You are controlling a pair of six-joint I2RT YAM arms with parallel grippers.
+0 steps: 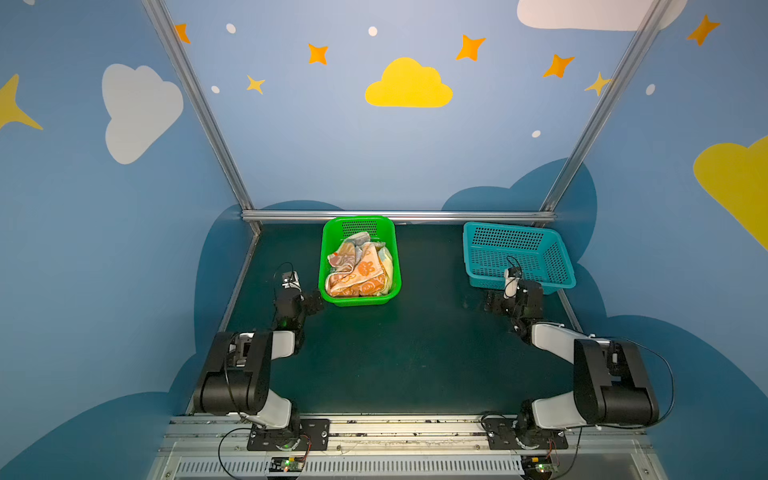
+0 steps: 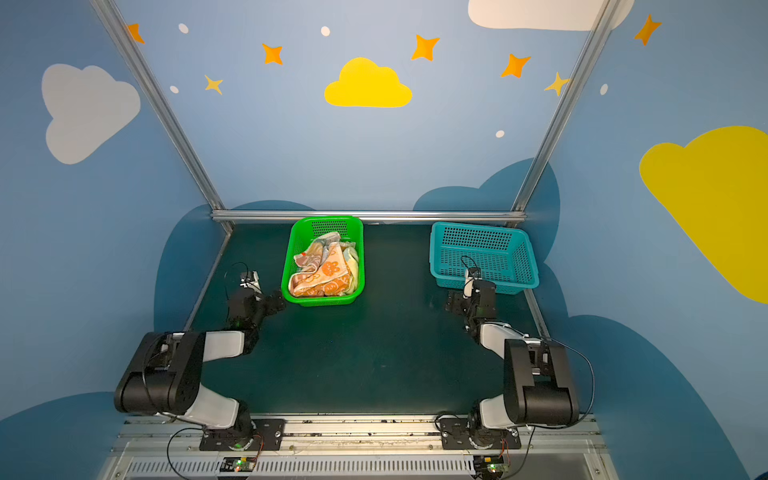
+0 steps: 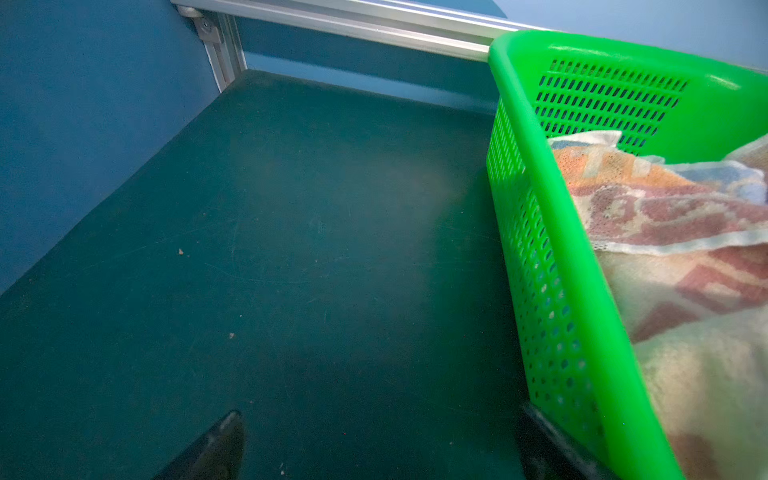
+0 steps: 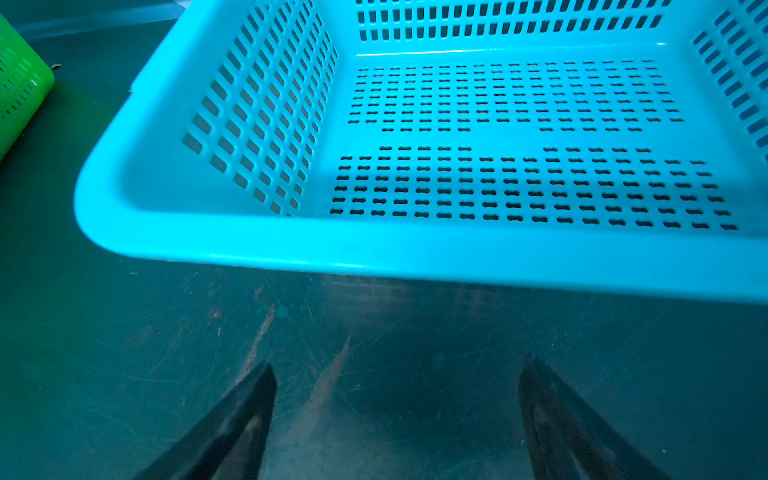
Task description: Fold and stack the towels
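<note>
The towels [image 1: 359, 270] lie crumpled in a heap, orange, blue and pale yellow with white prints, inside the green basket [image 1: 325, 253] at the back middle in both top views; the same towels [image 2: 326, 272] fill most of it. My left gripper [image 1: 311, 300] hovers low beside the basket's near left corner, open and empty. In the left wrist view its fingertips [image 3: 232, 424] stand wide apart over bare mat, with the towels [image 3: 673, 232] off to one side. My right gripper [image 1: 492, 301] is open and empty in front of the teal basket [image 1: 469, 249].
The teal basket [image 4: 415, 249] holds nothing and sits at the back right, against the frame rail [image 1: 399, 216]. A corner of the green basket [image 4: 20, 91] shows in the right wrist view. Dark green mat [image 1: 407, 345] spreads between the arms. Blue walls close in on three sides.
</note>
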